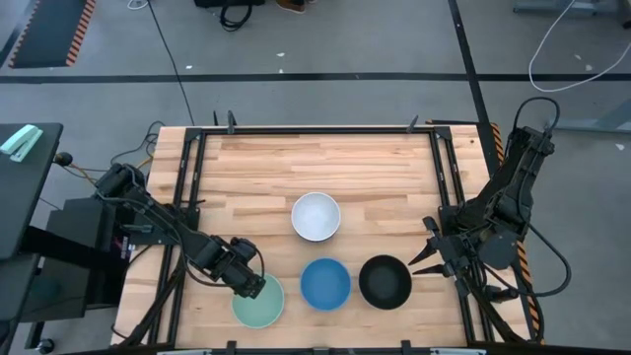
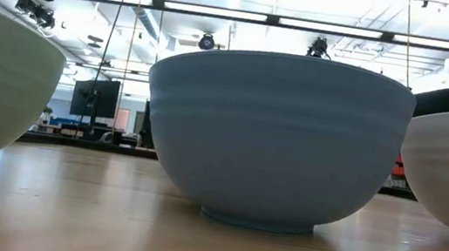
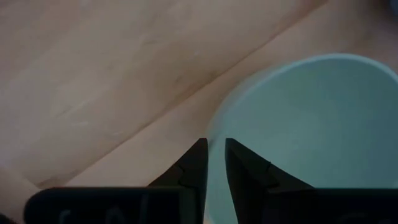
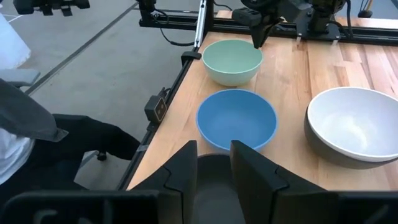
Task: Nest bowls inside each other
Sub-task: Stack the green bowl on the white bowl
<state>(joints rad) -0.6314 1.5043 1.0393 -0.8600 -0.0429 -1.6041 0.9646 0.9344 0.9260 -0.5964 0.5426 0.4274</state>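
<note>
Near the table's front edge, a pale mint green bowl [image 1: 259, 304], a blue bowl [image 1: 324, 283] and a black bowl [image 1: 385, 281] stand upright in a row. A white bowl [image 1: 315, 216] stands behind the blue one. My left gripper [image 1: 254, 287] points down over the mint bowl's [image 3: 311, 124] left far rim. It is open by a narrow gap, one finger on either side of that rim. My right gripper [image 1: 420, 261] hangs open in the air just right of the black bowl, holding nothing. My left gripper [image 3: 212, 144] comes from above with the mint bowl's rim [image 3: 210, 130] between its fingers, one finger inside the bowl and one outside. Whether either finger touches the rim I cannot tell. The bowl stands on the table on its foot.
The far quarter of the wooden table [image 1: 315, 158] is bare board. Black rails [image 1: 187, 177] run along the table's left and right sides. A person's sleeve [image 4: 25, 118] shows beyond the table's near edge in the right wrist view.
</note>
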